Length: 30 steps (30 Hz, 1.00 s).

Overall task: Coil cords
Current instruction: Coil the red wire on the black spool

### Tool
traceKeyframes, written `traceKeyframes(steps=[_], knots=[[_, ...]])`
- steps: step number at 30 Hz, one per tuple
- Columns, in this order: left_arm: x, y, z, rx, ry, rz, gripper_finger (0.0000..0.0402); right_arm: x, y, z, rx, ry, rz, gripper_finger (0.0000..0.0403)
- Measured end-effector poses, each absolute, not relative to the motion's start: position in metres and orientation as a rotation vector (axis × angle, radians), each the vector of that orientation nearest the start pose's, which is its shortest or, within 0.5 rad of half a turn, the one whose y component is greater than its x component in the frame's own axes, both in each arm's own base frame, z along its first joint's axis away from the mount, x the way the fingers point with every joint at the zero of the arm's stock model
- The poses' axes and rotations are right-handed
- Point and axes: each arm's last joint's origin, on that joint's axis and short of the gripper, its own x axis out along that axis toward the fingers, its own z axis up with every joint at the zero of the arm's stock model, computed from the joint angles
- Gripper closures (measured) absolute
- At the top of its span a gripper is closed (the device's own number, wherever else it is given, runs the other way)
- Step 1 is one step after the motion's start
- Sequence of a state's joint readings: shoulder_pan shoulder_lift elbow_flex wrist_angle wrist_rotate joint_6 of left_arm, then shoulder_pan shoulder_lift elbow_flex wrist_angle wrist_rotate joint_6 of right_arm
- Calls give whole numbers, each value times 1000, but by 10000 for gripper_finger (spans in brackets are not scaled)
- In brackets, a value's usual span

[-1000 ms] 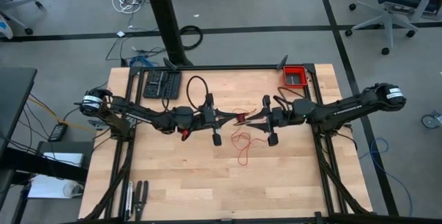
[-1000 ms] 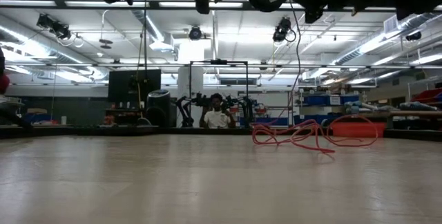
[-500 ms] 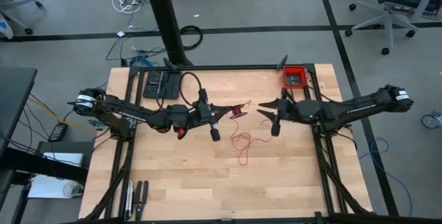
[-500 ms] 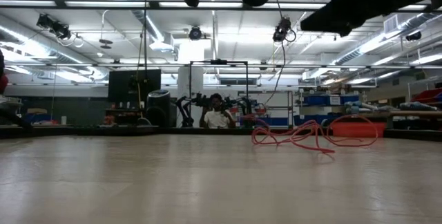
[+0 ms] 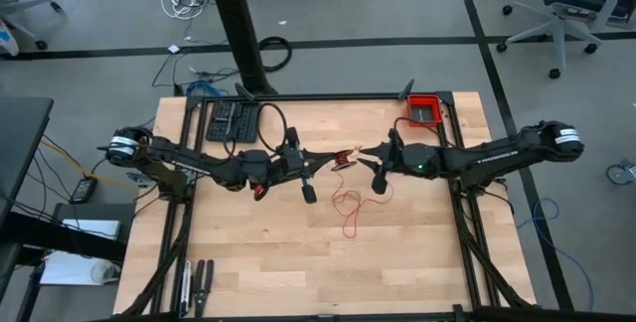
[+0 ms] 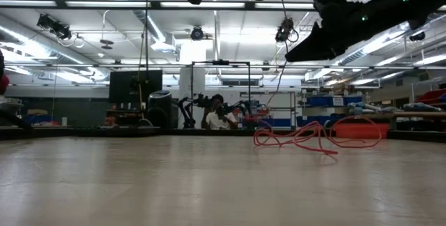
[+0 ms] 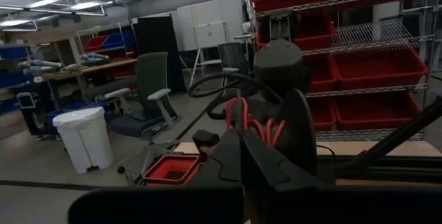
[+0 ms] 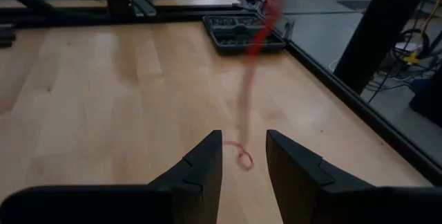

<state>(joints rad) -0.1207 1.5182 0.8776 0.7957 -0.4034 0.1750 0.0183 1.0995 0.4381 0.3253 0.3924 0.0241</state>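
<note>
red cord mid-table, black tray far-left

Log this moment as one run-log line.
left end effector: shut on red cord, raised | right end effector: open, empty, facing it | rest of cord loose on table

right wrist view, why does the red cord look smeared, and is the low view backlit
In the right wrist view the red cord hanging ahead of the open right tool is a soft, smeared streak, while the wooden table stays fairly crisp. In the low view, bright ceiling lights leave the arms overhead as dark silhouettes; the cord on the tabletop stays readable.
</note>
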Motion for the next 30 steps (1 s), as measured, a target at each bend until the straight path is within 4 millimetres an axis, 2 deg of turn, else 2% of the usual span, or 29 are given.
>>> traceKeyframes(steps=[7, 11, 17, 24, 30], knots=[[331, -29, 283, 130, -124, 294, 401, 228, -7, 194, -67, 356, -372, 298], [331, -29, 283, 122, -126, 294, 401, 230, -7, 194, -71, 342, -373, 315], [331, -29, 283, 115, -124, 293, 401, 231, -7, 191, -94, 363, -362, 392], [331, -28, 283, 105, -127, 308, 401, 229, -8, 189, -84, 382, -391, 399], [329, -26, 291, 15, -220, 315, 401, 234, -12, 186, -35, 354, -483, 401]])
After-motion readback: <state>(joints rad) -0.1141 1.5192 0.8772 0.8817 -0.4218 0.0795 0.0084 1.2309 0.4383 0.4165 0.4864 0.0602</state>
